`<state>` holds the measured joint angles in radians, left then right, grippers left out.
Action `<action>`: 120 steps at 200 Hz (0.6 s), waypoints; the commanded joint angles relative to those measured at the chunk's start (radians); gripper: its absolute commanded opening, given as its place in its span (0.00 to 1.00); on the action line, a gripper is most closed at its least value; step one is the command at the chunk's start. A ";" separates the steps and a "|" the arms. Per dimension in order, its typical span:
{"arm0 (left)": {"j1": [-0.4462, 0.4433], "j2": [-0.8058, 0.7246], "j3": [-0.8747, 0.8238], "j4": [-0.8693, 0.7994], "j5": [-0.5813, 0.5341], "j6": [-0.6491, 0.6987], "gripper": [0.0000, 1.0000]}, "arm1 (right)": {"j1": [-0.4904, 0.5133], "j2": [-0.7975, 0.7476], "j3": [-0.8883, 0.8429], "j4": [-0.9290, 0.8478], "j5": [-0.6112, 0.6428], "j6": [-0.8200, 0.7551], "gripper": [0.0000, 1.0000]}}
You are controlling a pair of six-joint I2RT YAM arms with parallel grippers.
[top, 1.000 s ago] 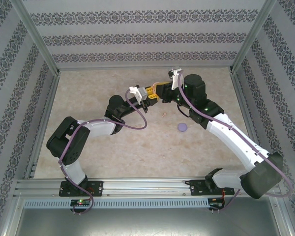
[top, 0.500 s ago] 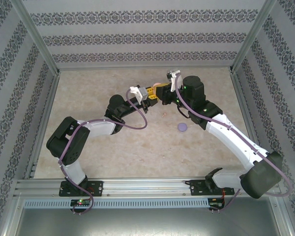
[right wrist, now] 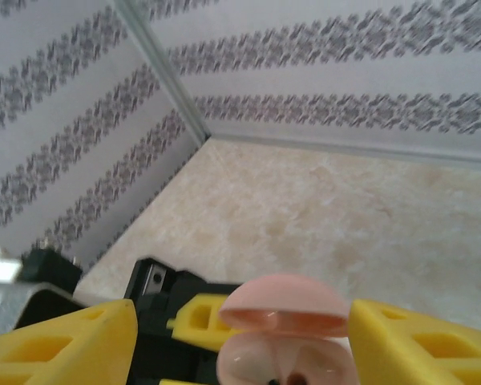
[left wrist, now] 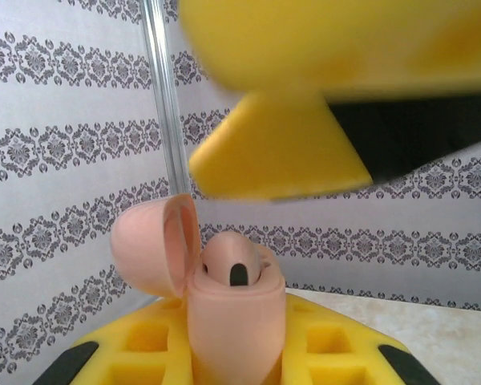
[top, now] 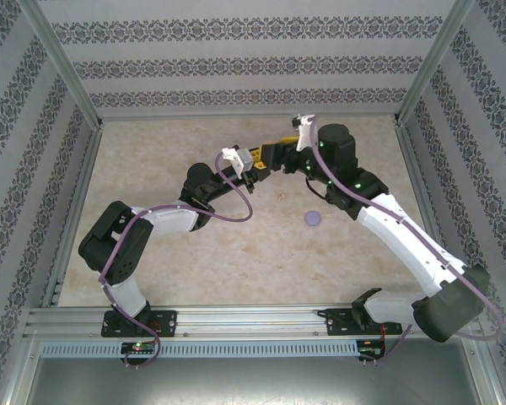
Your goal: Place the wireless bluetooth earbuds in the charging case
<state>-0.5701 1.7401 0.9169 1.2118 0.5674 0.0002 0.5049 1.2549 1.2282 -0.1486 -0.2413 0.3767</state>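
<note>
Your left gripper (left wrist: 236,357) is pressed together on the pale pink charging case (left wrist: 236,317), holding it off the table (top: 236,253). The case's hinged lid (left wrist: 154,249) stands open, to the left in the left wrist view. 1 pale pink earbud (left wrist: 234,265) sits in the mouth of the case, with a dark spot showing on it.

Your right gripper (right wrist: 242,333) has its 2 yellow fingers (right wrist: 64,341) spread wide, 1 on each side of the case and clear of it. The earbud lies between those fingertips, and neither touches it.

From the top camera you can see both grippers meeting tip to tip over the far middle of the table. 1 round purple case (top: 312,218) lies on the table near your right arm. A tiny pink speck (top: 280,196) lies between it and the grippers, too small to identify.
</note>
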 commanded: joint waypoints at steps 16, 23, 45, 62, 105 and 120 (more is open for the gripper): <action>-0.017 -0.040 -0.001 0.074 -0.023 0.002 0.00 | -0.086 -0.096 0.065 -0.032 0.037 0.145 0.75; -0.017 -0.043 -0.007 0.076 -0.030 0.006 0.00 | -0.102 -0.103 0.066 -0.046 0.033 0.158 0.76; -0.015 -0.058 -0.020 0.074 -0.051 0.014 0.00 | -0.138 -0.112 0.063 -0.096 0.049 0.180 0.77; -0.011 -0.074 -0.034 0.073 -0.060 0.016 0.00 | -0.159 -0.100 0.049 -0.126 0.051 0.202 0.77; -0.002 -0.139 -0.078 0.038 -0.077 0.036 0.00 | -0.183 0.001 0.018 -0.209 0.048 0.248 0.77; 0.002 -0.168 -0.101 0.028 -0.089 0.044 0.00 | -0.185 0.054 0.023 -0.241 0.042 0.259 0.77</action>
<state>-0.5694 1.6344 0.8516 1.2194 0.5007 0.0162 0.3275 1.2396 1.2667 -0.3046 -0.2028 0.5930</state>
